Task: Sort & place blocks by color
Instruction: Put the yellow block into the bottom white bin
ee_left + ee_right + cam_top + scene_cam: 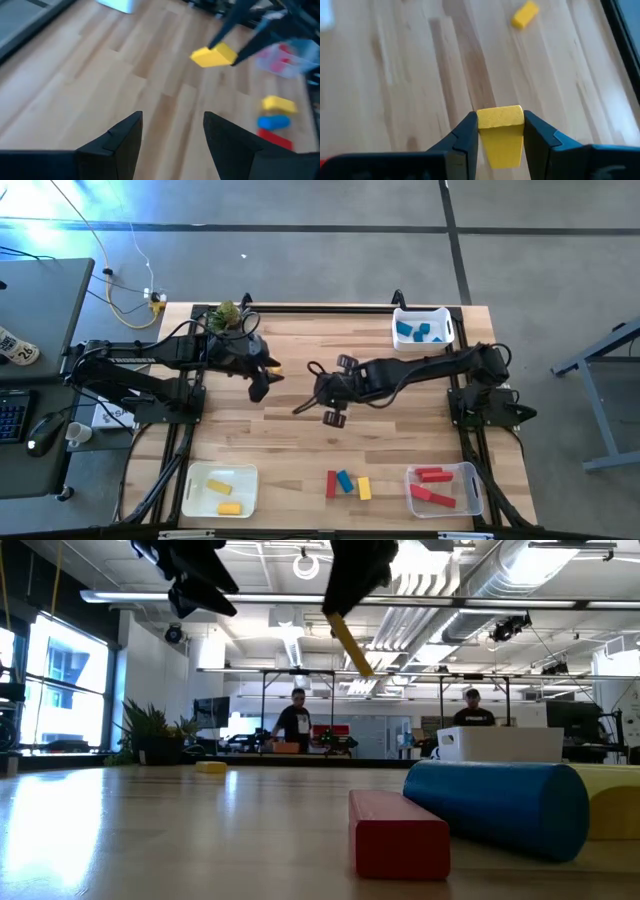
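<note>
My right gripper [500, 131] hangs over the middle of the table [300, 350], shut on a yellow block [501, 125]. The low view shows that block [350, 645] slanting down below the fingers, well above the tabletop. My left gripper [172, 135] stands open and empty over the far left part of the table, looking toward the held block [214, 55]. Another yellow block [272, 367] lies flat on the wood beside the left gripper. A red [331, 484], a blue [345, 481] and a yellow block [364, 488] lie together near the front edge. My right gripper pinches the yellow block between its two fingers, one on each of two opposite sides [479, 131]. The fingers slant steeply down from the table's right. The block is lifted clear, held at its upper end, and its free end [362, 668] points slanting down.
A white bin [447, 330] with blue blocks stands at the far right. Near the front are a white bin [192, 490] with yellow blocks on the left and a clear bin [470, 480] with red blocks on the right. A green leafy clump [226, 313] sits at the far left edge.
</note>
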{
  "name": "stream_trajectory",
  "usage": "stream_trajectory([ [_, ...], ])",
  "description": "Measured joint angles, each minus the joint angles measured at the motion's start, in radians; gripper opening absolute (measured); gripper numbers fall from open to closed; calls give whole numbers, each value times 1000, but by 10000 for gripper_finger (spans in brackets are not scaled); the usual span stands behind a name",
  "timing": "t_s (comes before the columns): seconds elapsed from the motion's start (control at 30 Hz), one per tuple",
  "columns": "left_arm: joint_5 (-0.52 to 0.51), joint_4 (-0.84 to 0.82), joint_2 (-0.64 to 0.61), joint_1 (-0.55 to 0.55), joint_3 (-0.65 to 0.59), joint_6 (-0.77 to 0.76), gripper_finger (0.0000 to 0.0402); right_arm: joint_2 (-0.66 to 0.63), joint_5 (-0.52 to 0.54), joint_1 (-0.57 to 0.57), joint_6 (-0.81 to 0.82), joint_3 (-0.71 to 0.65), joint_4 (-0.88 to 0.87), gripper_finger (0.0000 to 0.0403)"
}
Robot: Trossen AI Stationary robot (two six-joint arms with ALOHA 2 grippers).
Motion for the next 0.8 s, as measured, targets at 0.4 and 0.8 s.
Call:
stream_trajectory([
  [0.4,284,118,0,0,0,-12,197,0,-127,-55,-117,180,23,92],
  [0.8,486,200,0,1,0,-76,197,0,-538,-108,-260,180,249,92],
])
